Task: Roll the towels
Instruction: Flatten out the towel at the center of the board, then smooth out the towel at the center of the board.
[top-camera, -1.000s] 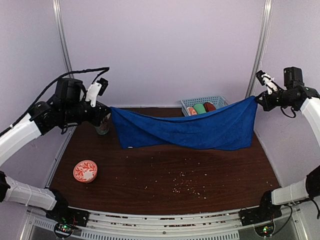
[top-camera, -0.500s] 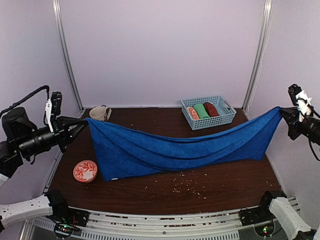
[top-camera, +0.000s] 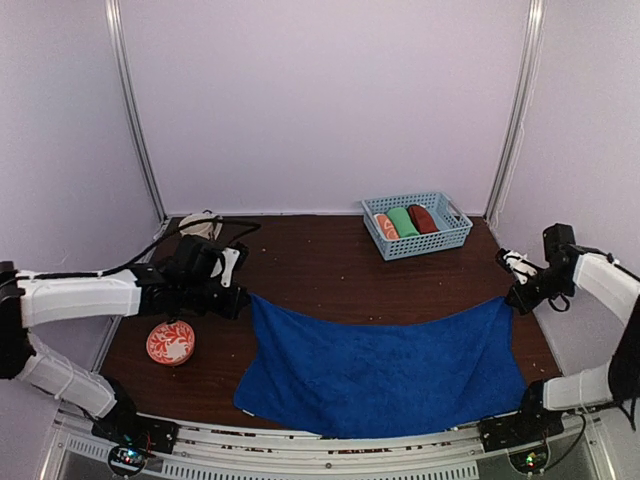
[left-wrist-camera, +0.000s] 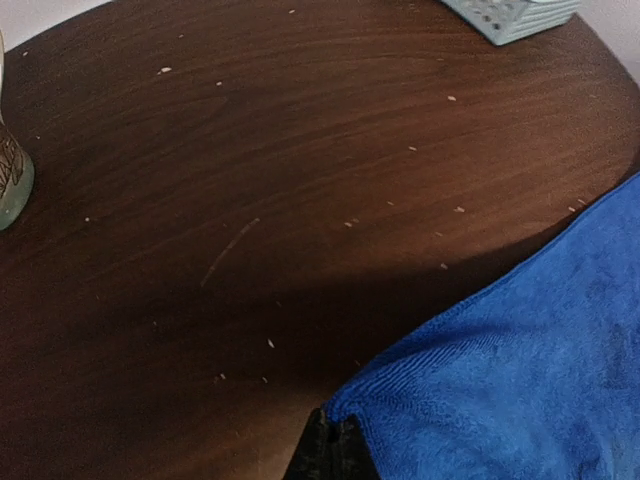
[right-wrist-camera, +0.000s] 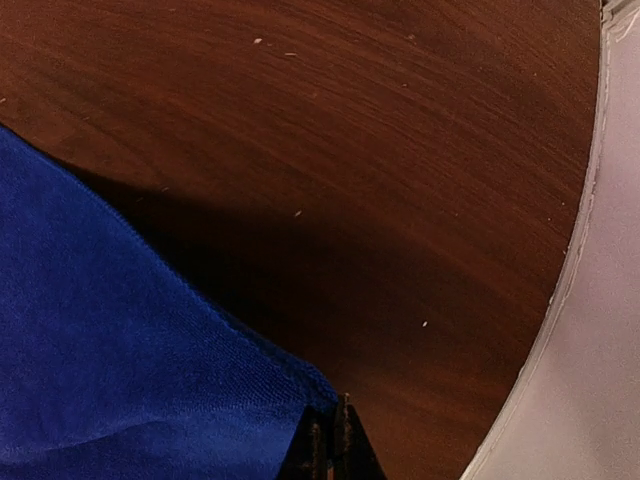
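Lowered, blue towel (top-camera: 380, 370) lies spread, left gripper (top-camera: 243, 299) and right gripper (top-camera: 513, 299) clamped on its corners; basket (top-camera: 456, 231) holds three rolls (top-camera: 402, 221).

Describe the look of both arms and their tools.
The left arm and right arm: white tubular links, black joints. A thin black cable loops along the left one. The left tool and right tool: black bodies with white pieces, dark fingertips.
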